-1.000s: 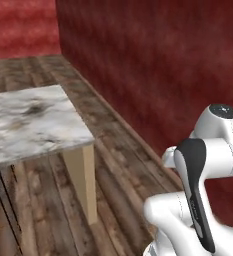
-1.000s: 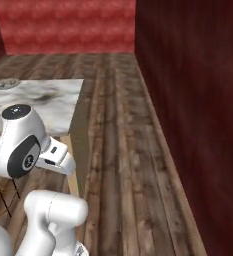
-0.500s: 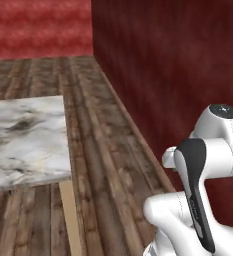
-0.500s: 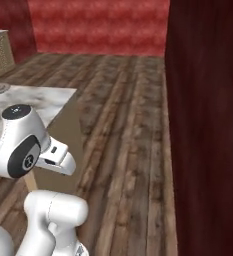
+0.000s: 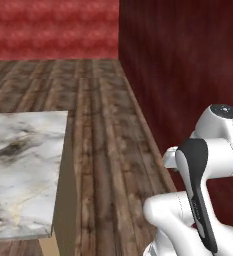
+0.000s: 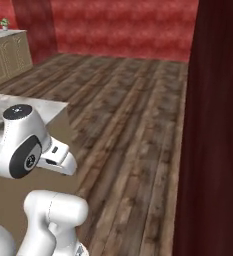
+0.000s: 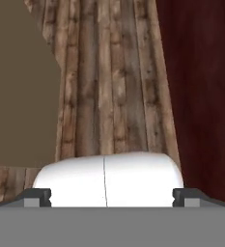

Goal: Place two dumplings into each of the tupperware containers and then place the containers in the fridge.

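Claw (image 7: 112,198) spread, empty: drive round marble table (image 5: 23,165) (no dumplings seen yet), clear of dark red wall (image 5: 188,65).

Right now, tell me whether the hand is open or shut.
Open. In the hand view the two dark fingertips stand far apart at the bottom corners of the hand, with nothing held between them.

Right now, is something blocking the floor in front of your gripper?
Nothing visible does. Nothing lies on the wood floor ahead of the open gripper; the marble table stands off to one side and the dark red wall to the other.
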Tool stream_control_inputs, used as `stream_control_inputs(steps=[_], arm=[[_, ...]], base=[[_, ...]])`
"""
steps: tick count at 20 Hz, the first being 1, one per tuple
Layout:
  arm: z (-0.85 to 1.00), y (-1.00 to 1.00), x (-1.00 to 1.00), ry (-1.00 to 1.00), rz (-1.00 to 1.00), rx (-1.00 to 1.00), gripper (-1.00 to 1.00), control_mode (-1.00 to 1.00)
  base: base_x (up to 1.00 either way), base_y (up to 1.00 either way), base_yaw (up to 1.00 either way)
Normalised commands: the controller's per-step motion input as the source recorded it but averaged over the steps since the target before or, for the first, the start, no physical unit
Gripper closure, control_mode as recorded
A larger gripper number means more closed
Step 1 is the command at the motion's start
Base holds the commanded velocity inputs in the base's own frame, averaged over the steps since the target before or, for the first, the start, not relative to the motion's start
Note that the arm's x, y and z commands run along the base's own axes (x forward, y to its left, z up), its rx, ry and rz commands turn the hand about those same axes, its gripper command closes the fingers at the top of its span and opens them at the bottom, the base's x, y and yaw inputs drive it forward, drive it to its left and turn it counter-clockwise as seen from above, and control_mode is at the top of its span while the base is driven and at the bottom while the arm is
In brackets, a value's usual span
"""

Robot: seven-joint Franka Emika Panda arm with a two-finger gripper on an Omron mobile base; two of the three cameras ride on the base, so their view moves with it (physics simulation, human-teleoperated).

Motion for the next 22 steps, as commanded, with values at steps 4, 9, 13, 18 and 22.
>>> stream_control_inputs(steps=[4, 9, 13, 18, 22], arm=[[0.00, 0.00, 0.00, 0.00, 0.00, 0.00, -1.00, 1.00], [0.00, 0.00, 0.00, 0.00, 0.00, 0.00, -1.00, 1.00], [0.00, 0.00, 0.00, 0.00, 0.00, 0.00, -1.00, 1.00], [0.00, 0.00, 0.00, 0.00, 0.00, 0.00, -1.00, 1.00], [0.00, 0.00, 0.00, 0.00, 0.00, 0.00, -1.00, 1.00]], base=[[1.00, -0.50, 0.27], [1.00, -0.73, 0.12], [1.00, -0.61, 0.02], [1.00, -0.43, 0.14], [1.00, -0.47, 0.18]])
